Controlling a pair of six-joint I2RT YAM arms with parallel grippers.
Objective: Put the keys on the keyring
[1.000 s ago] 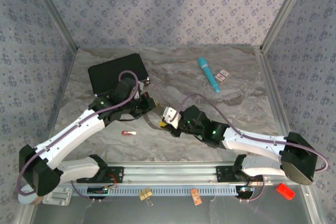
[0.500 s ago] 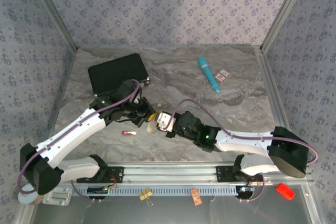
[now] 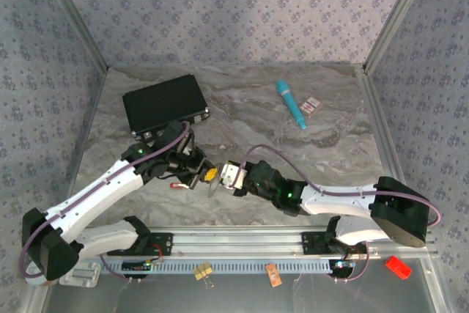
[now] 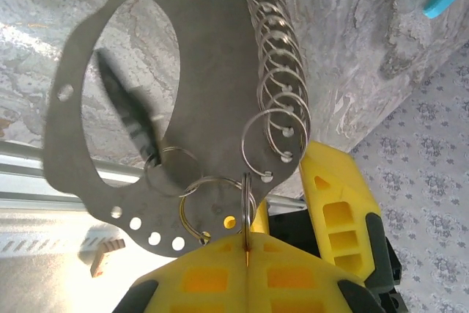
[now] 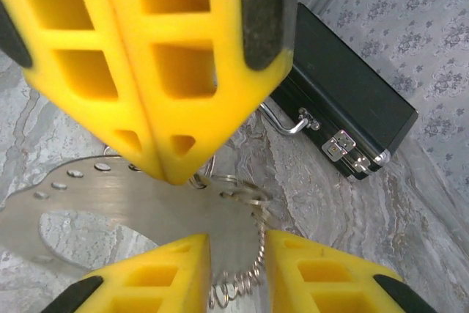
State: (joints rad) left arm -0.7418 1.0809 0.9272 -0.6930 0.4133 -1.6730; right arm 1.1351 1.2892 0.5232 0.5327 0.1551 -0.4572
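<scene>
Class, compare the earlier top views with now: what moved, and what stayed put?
The left gripper, shut on the keyring, drew back toward the near side, uncovering more of the black case. The case and the teal pen stayed put.

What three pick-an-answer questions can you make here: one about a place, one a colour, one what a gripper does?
1. Where on the table is the black case? A) far left B) far right C) near middle
2. What colour is the pen-like stick? A) red B) teal C) black
3. What is the left gripper doing? A) gaping open B) shut on the keyring C) holding the stick
Answers: 1 A, it lies far left in the top view. 2 B, its body is teal. 3 B, its fingers pinch the keyring's edge.
</scene>
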